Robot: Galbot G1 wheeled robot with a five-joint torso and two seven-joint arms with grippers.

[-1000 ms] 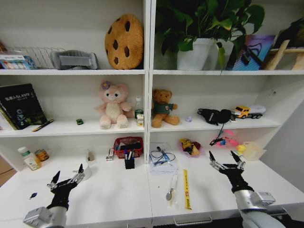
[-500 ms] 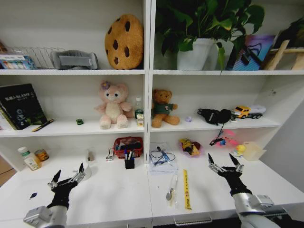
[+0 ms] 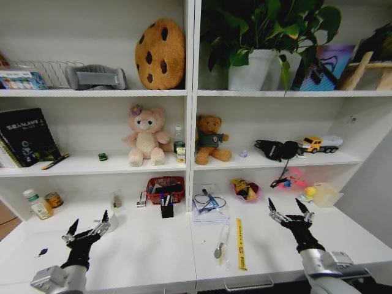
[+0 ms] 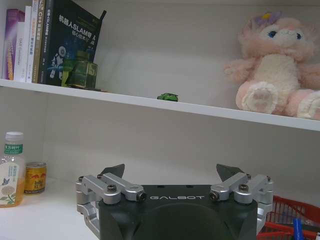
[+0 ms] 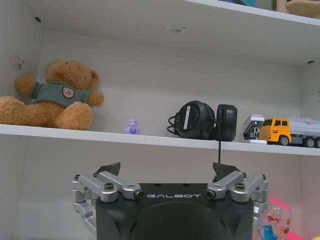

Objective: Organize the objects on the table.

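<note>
**Hovering open-handed over a white desk**

Hanging high over the near left of the table, left gripper spread wide, dark pointed fingertips well apart, holding nothing and touching nothing. Mirrored at the near right by the right gripper, equally wide open and empty, silver knuckles bolted to a black body.

Set back near the shelf foot, between the two grippers and closer to the left one: black pen cup, square and matte, stuffed with pens, just in front of a red wire basket. Parked one shelf up, above and beyond the left gripper: tiny green toy car, glossy, near a pink plush rabbit. Lying flat on the smooth top between cup and right gripper: a yellow ruler beside a bagged metal spoon. Seated above the right gripper: fuzzy brown teddy bear, black headphones.
</note>
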